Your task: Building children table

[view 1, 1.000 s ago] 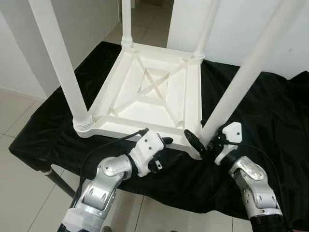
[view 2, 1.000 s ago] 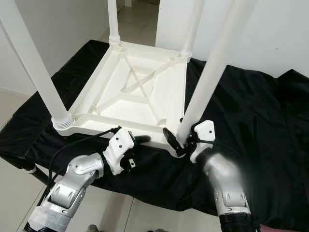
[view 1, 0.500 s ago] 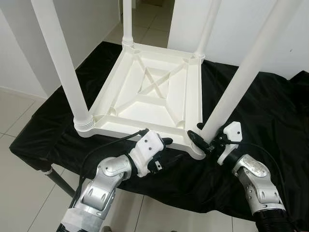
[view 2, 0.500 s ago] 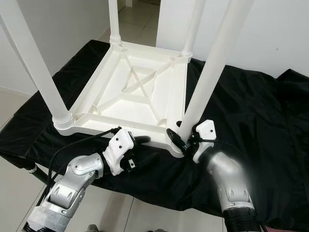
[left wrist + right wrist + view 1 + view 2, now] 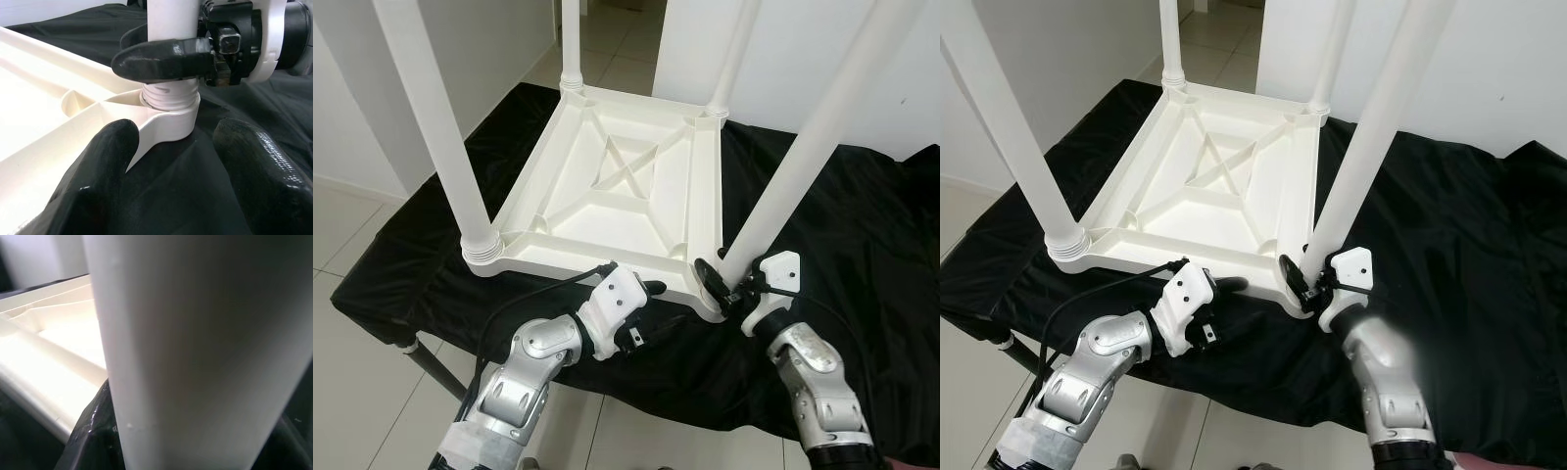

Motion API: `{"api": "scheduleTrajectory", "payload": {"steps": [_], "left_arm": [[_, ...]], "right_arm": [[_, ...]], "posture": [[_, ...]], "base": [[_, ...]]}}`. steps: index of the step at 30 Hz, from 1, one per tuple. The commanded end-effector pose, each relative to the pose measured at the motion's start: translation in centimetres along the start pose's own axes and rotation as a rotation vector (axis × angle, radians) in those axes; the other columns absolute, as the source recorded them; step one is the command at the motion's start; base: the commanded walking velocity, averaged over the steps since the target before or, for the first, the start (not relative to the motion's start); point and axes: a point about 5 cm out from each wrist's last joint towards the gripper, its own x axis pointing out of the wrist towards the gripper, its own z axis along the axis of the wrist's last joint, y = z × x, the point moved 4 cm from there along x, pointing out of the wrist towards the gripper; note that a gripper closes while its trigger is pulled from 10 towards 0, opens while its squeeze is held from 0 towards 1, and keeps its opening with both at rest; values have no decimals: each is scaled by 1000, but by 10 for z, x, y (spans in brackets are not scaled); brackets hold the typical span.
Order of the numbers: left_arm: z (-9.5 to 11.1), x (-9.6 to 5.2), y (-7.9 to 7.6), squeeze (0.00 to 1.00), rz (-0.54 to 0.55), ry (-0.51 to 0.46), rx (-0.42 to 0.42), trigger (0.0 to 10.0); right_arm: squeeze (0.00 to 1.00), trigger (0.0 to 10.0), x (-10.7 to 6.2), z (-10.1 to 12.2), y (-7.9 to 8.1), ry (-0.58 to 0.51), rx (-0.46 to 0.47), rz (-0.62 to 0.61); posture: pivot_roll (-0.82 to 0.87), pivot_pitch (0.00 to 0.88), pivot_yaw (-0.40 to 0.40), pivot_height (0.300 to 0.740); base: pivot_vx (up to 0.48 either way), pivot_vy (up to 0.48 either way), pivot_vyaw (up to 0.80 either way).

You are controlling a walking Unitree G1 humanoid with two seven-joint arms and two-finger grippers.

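A white plastic children's table (image 5: 617, 186) lies upside down on a black cloth, with its legs pointing up. The near right leg (image 5: 803, 147) stands in the front right corner socket (image 5: 168, 115), where its threaded end shows. My right gripper (image 5: 717, 279) is shut on this leg just above the socket, and the leg (image 5: 205, 342) sits between its black fingers (image 5: 90, 435). My left gripper (image 5: 651, 308) is open beside the table's front edge. Its two fingers (image 5: 102, 166) are spread apart in front of that corner without touching it.
The black cloth (image 5: 862, 225) covers a low stand, and its front edge falls to a tiled floor (image 5: 352, 235). The other table legs (image 5: 435, 127) rise at the near left and at the back. White walls stand close on the left and behind.
My right wrist has turned a little around the base of the leg, and its forearm has swung left. The left arm and the table have stayed where they were.
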Motion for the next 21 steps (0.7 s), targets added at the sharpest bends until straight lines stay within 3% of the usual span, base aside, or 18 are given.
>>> {"api": "scheduleTrajectory", "payload": {"steps": [1,5,13,21], "left_arm": [[0,1,-2,0,10,0,-6,10000],[-1,0,0,0,-1,7,4,10000],[-1,1,0,0,-7,8,10,10000],[0,2,6,0,15,6,26,10000]], "right_arm": [[0,10000,-3,2,-8,-3,-15,-46],[0,10000,-11,6,6,-28,50,-219],[0,10000,-18,-1,5,46,39,-466],[0,10000,-17,-2,9,59,31,-498]], "posture": [[1,92,-69,740],[-10,92,-51,740],[-10,93,-52,740],[-8,91,-62,740]], "base": [[0,0,0],[0,0,0],[0,0,0],[0,0,0]]}}
